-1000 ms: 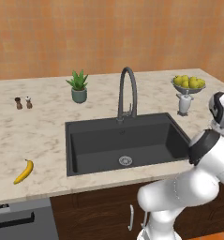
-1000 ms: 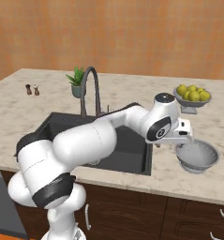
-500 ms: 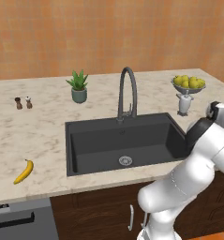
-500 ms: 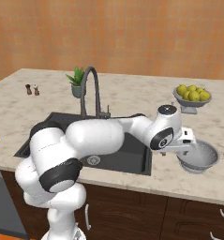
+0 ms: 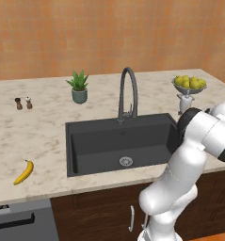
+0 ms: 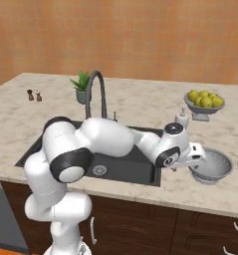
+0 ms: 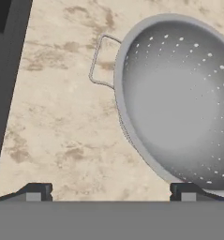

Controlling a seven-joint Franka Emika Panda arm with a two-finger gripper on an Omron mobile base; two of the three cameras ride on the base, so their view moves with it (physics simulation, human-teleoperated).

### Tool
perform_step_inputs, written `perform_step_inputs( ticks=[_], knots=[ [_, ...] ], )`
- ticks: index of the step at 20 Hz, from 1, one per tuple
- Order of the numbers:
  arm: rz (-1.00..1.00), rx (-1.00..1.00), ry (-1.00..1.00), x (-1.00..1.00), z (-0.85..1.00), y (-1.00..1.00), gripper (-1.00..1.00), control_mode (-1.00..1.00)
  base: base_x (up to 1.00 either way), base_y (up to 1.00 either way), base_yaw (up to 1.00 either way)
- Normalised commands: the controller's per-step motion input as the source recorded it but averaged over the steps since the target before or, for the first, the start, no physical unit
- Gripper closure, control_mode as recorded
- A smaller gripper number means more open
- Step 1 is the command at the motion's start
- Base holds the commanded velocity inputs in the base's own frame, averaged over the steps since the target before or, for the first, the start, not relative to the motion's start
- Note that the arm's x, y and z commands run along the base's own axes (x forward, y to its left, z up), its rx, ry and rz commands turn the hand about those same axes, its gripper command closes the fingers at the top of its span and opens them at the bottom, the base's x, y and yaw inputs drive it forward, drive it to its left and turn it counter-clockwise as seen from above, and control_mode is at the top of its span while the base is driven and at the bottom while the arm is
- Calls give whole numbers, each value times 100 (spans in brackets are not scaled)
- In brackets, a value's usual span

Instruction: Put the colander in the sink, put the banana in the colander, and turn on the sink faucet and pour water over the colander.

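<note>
The silvery colander (image 6: pixel 212 167) stands upright on the marble counter, right of the black sink (image 6: pixel 140 174). My gripper (image 6: pixel 194 158) hangs open well above the counter at the colander's left rim, touching nothing. In the hand view the colander (image 7: pixel 179 103) lies at the upper right with one wire handle toward the sink, and the open gripper (image 7: pixel 111 192) has one fingertip at its rim and the other over bare counter. The banana (image 5: pixel 23 172) lies on the counter left of the sink (image 5: pixel 118 141). Behind the basin rises the dark faucet (image 5: pixel 128 89).
A pedestal bowl of yellow-green fruit (image 6: pixel 204 102) stands behind the colander, with a small white bottle (image 6: pixel 181 118) beside it. A potted plant (image 5: pixel 78 87) and two small shakers (image 5: pixel 23 102) sit at the back left. The counter's front edge runs close to the colander.
The arm has swung down, bringing the open hand lower at the colander's left rim. Nothing else has moved.
</note>
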Motion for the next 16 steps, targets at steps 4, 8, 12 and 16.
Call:
perform_step_inputs(
  ticks=[4,8,12,16],
  knots=[
    [7,0,-2,50,-6,-41,-100,-100,0,0,0],
    [7,0,0,50,-7,-43,-100,-100,0,0,0],
    [7,0,0,44,-2,-54,-100,-100,0,0,0],
    [7,0,0,36,0,-62,-100,-100,0,0,0]
  ],
)
